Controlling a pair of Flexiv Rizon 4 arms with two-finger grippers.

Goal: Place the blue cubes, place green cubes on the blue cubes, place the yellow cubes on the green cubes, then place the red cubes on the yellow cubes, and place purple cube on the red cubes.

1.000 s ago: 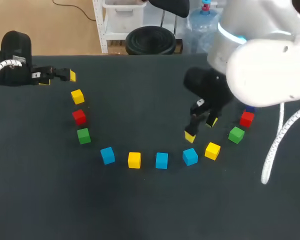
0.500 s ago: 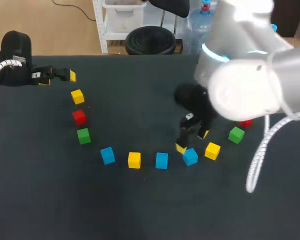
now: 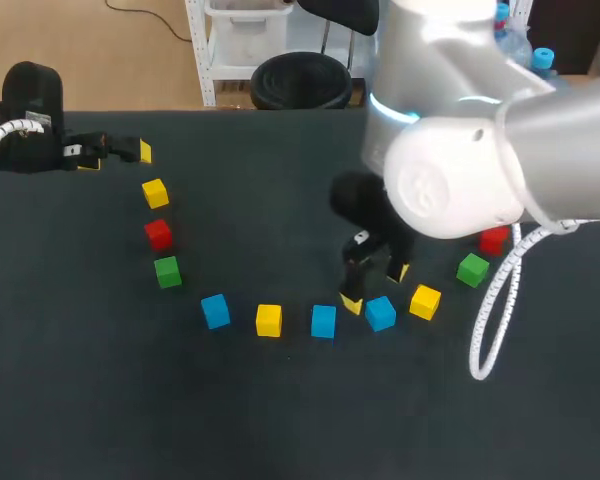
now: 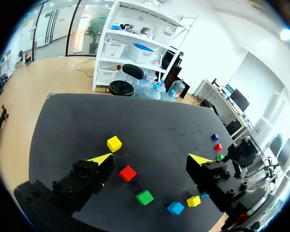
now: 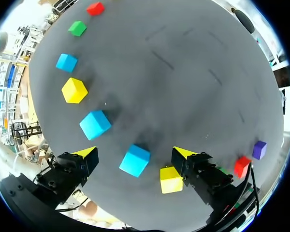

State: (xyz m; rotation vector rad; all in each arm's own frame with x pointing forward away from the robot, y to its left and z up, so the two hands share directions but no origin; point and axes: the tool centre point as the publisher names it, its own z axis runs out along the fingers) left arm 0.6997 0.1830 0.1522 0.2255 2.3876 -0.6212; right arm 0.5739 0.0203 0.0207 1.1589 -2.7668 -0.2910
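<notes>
- A robotics lab, by the look of it
- Two robot arms, the left arm (image 3: 25,125) and the right arm (image 3: 450,170), come in over one dark matte worktop (image 3: 280,420)
- Small plain blocks, among them a blue cube (image 3: 323,321), a yellow cube (image 3: 269,320) and a green cube (image 3: 167,271), lie in an arc across the worktop's middle

Silver right arm (image 3: 460,180) (black claw (image 3: 376,288), yellow tips (image 3: 352,304))
</notes>
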